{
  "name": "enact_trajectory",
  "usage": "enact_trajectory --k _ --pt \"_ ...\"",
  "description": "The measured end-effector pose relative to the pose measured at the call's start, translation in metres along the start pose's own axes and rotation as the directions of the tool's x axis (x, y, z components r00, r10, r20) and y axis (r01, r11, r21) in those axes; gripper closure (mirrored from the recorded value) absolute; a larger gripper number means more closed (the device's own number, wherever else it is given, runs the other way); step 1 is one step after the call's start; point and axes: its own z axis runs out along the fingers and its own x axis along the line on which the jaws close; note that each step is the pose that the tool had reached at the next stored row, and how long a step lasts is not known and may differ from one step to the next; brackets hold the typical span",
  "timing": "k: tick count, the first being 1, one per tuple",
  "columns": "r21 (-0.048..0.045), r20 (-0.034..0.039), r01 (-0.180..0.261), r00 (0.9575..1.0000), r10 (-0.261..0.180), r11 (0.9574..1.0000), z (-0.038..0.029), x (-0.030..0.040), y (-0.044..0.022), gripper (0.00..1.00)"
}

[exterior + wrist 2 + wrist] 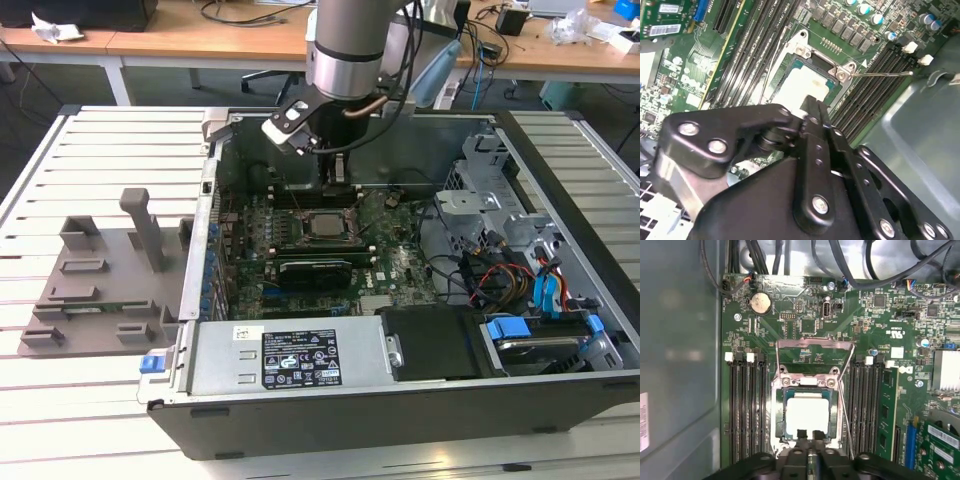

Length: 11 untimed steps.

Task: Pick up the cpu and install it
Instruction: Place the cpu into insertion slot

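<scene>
- We see memory slots [747,405] on either side of the socket [779,405], whose metal frame [815,344] is flipped open.
- The tool [810,434] hangs over one edge of the cpu [807,412], tips slightly apart, gripping nothing.
- The cpu lies flat in the socket, inside the computer case [330,410] on the bench [90,400].

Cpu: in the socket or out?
In. The cpu sits flat inside the socket, within its rim; the socket's metal frame is flipped open.

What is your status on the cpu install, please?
Claw slightly open, empty, at the cpu's edge. Cpu lying flat in the socket. Retention frame open; nothing in the way.
</scene>
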Motion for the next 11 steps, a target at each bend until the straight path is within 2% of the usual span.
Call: enact_trajectory --k 1,3,7,11 --pt "0.0001 0.0001 0.0 1.0 0.0 1.0 -0.0022 -0.0001 -0.0001 0.89" --pt "0.0 0.0 0.0 1.0 0.0 1.0 -0.0067 -0.0002 -0.0003 0.89" --pt "0.0001 0.0 0.0 1.0 0.0 1.0 -0.0223 -0.0007 -0.001 0.89" --pt "0.0 -0.0002 0.0 1.0 0.0 1.0 -0.0236 -0.0007 -0.0011 0.89"
